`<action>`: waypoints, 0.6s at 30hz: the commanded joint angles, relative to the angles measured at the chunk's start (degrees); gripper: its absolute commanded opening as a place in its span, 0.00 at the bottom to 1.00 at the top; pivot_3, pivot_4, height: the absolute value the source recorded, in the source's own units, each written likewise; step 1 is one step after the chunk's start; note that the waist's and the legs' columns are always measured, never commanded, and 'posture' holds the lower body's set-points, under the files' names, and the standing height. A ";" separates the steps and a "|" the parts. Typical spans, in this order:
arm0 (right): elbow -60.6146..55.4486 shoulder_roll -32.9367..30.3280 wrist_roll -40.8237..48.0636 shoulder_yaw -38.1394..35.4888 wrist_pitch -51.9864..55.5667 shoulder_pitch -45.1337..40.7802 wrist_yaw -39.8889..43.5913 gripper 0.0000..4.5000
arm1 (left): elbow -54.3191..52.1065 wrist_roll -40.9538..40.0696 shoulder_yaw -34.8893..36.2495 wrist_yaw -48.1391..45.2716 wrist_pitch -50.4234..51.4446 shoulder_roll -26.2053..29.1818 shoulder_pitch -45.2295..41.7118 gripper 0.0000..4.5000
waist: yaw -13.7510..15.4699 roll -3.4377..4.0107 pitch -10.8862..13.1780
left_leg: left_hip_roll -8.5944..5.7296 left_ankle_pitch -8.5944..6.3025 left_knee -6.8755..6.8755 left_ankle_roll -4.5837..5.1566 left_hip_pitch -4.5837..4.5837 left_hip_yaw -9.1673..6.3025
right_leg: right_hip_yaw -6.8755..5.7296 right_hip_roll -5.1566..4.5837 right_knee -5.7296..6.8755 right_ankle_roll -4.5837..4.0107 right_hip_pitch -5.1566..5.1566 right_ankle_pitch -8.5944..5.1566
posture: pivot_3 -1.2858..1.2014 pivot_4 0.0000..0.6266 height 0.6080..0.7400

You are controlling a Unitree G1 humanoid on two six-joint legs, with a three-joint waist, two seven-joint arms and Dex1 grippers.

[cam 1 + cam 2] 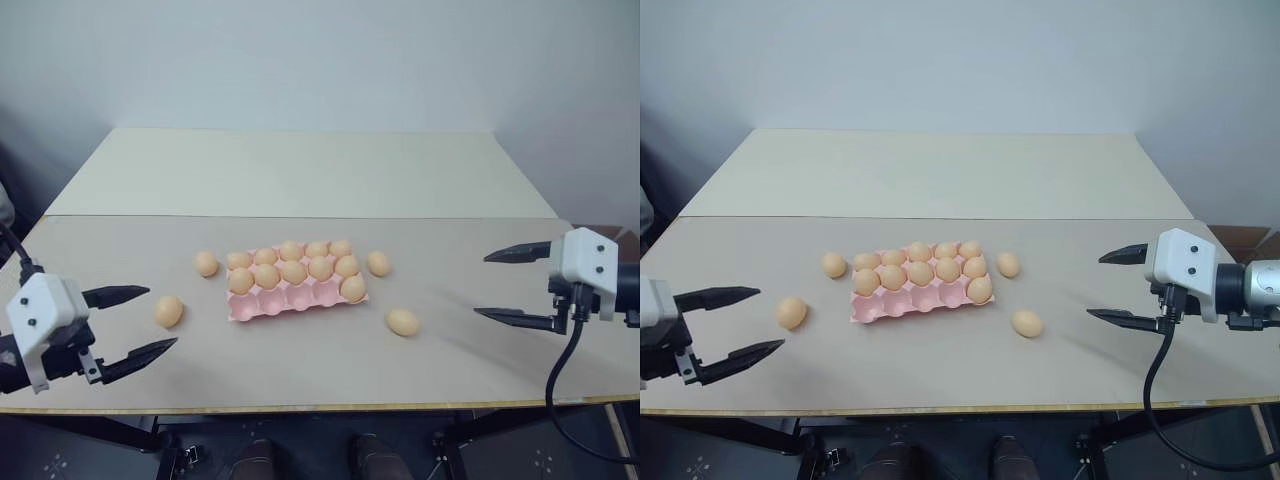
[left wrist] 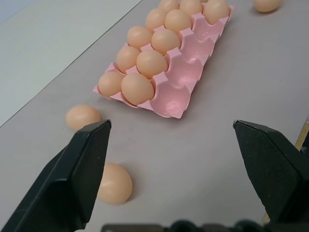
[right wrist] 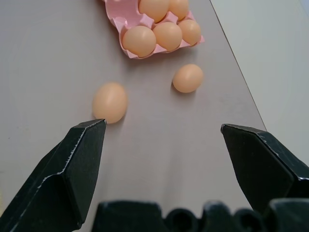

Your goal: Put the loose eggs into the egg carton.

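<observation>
Both grippers hang above the near part of the table with their jaws spread wide and nothing between them. The left gripper (image 1: 128,320) has the nearest of the loose eggs (image 1: 169,311) just ahead of its open jaws, a little toward its upper finger, lying on the tabletop apart from both fingers. In the left wrist view this egg (image 2: 114,183) sits right beside one finger, off the centre line of the gap, so I judge the hand needs a small sideways shift before it closes.

The right gripper (image 1: 510,285) faces inward toward another loose egg (image 1: 403,322), which lies ahead of its jaws and nearer the lower finger, clearly farther off than the left gripper's egg is from the left jaws. Its long axis looks roughly parallel to that gripper's line of approach.

Beyond, the pink egg carton (image 1: 262,310) lies between the two grippers, its far two rows filled and the near row holding one egg at the right end, with four empty cups. Two more loose eggs flank its far corners, one on the left (image 1: 206,263) and one on the right (image 1: 378,263).
</observation>
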 commanded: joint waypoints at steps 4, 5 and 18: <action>-0.52 -1.10 0.93 -0.91 1.87 -2.06 -1.24 0.98 | -1.14 -1.96 0.12 -0.92 -1.65 -0.06 -1.53 0.98 | -0.03 0.00 0.00 | 0.00 0.00 0.00 0.00 0.00 0.00 | 0.00 0.00 0.00 0.00 0.00 0.00 | 0.52 0.24 1.00; -0.72 -1.27 1.10 -1.03 2.35 -1.93 -1.13 0.98 | -1.28 -2.62 -0.06 -1.17 -1.69 -0.20 -1.83 0.98 | -0.02 0.00 0.00 | 0.00 0.00 0.00 0.00 0.00 0.00 | 0.00 0.00 0.00 0.00 0.00 0.00 | 0.52 0.24 1.00; -6.86 3.02 -2.43 10.43 10.76 -1.16 -8.82 0.98 | 5.17 -3.78 -13.96 -4.18 -3.51 1.87 -14.11 0.98 | -0.11 -0.03 -0.03 | 0.00 0.00 0.01 0.00 0.02 0.01 | 0.02 0.01 0.02 0.00 0.03 0.01 | 0.52 0.24 1.00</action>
